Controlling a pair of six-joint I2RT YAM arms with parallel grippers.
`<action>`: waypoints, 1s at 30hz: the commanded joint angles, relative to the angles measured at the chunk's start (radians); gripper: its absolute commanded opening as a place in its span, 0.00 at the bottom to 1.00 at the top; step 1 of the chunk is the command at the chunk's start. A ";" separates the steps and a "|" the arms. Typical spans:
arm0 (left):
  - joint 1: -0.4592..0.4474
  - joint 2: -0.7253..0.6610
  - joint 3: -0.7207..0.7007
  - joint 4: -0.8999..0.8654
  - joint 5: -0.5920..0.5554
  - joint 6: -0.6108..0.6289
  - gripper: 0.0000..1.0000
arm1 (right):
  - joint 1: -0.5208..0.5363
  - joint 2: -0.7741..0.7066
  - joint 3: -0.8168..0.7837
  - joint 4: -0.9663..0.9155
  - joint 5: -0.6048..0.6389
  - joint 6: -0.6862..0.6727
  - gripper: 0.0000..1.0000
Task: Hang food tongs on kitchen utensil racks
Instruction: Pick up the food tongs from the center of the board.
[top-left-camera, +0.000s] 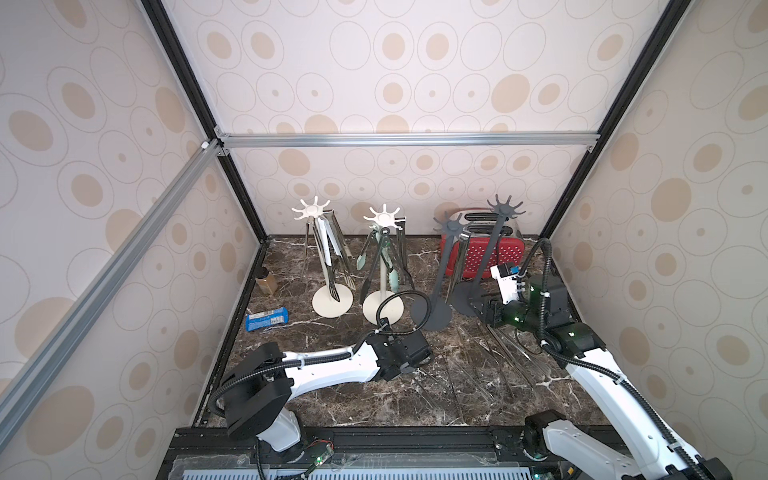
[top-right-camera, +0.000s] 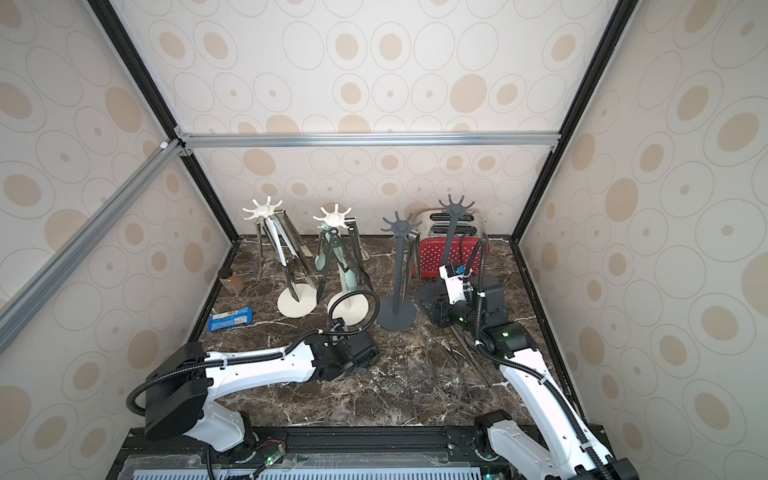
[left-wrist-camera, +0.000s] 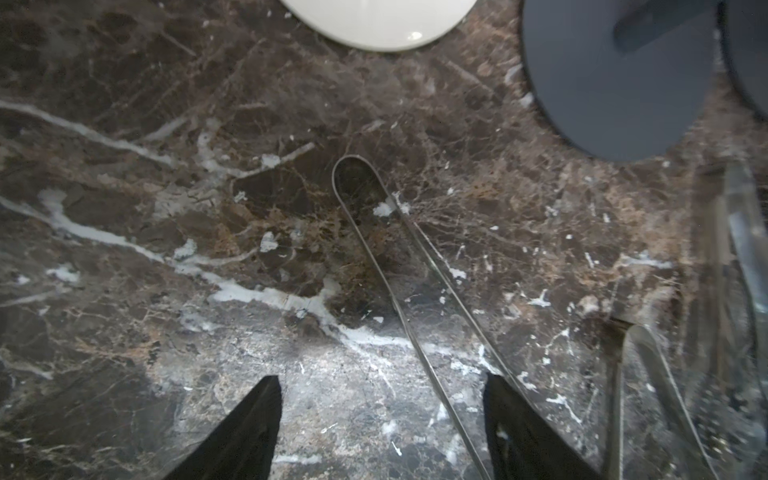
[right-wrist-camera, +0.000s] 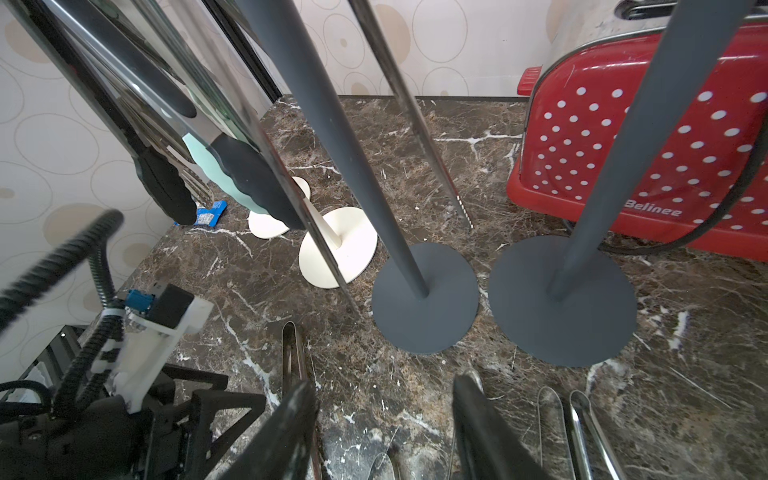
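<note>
Tongs (left-wrist-camera: 353, 157), a slim shiny steel V, lie flat; left claw (left-wrist-camera: 381, 377) and right claw (right-wrist-camera: 384, 382) both gape.

The toaster (right-wrist-camera: 582, 124) is red with white dots, the table (left-wrist-camera: 124, 208) is dark brown with white streaks, and the small packet (top-left-camera: 267, 319) looks blue, maybe with white.

Shows four kitchen utensil racks (top-left-camera: 381, 217) in a row toward the bench's (top-left-camera: 374, 399) back edge: two cream-white nearer the left edge, hung with food tongs (top-left-camera: 330, 257), two dark grey nearer the right, before a red toaster (top-left-camera: 473, 253). Finds loose tongs (top-left-camera: 509, 353) flat near the right edge, a jar (top-left-camera: 266, 281) and blue packet (top-left-camera: 267, 319) along the left. Puts the left claw (top-left-camera: 415, 363) low mid-bench, the right claw (top-left-camera: 488, 313) beside the dark bases.
</note>
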 joint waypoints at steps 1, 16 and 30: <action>-0.014 0.028 0.036 -0.051 -0.039 -0.080 0.76 | 0.003 -0.025 -0.019 0.001 0.015 -0.021 0.56; -0.017 0.152 0.064 -0.030 -0.037 -0.133 0.73 | 0.004 -0.038 -0.050 0.027 -0.015 -0.003 0.56; -0.017 0.212 0.092 -0.041 -0.022 -0.136 0.73 | 0.004 -0.040 -0.059 0.038 -0.029 0.000 0.55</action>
